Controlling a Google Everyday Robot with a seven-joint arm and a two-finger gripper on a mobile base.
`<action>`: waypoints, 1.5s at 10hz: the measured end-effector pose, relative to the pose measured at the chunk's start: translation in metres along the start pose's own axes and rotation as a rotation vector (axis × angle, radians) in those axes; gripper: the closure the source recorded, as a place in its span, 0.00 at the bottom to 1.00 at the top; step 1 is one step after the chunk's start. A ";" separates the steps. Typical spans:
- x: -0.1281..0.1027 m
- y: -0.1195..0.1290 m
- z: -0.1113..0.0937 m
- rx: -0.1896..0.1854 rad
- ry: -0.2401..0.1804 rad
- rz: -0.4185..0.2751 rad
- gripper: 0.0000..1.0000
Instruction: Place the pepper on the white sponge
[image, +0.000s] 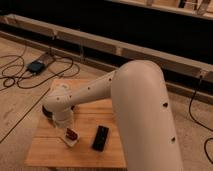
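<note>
The small dark red pepper (71, 133) sits right at the top of the cream-white sponge (69, 142), near the front left of the wooden table (47, 150). I cannot tell whether the pepper rests on the sponge or is held just above it. My gripper (68, 128) comes down from the white arm (125, 95) directly over the pepper and is mostly hidden by the wrist.
A black phone (100, 138) lies on the table just right of the sponge. A dark object (46, 113) sits behind the wrist at the table's left. Cables and a blue box (36, 66) lie on the floor to the left. A low rail runs behind.
</note>
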 end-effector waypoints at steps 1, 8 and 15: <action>0.000 0.000 0.000 -0.001 0.000 0.001 0.28; 0.000 0.002 -0.005 -0.003 0.006 0.016 0.28; 0.000 0.033 -0.031 -0.050 0.072 0.091 0.28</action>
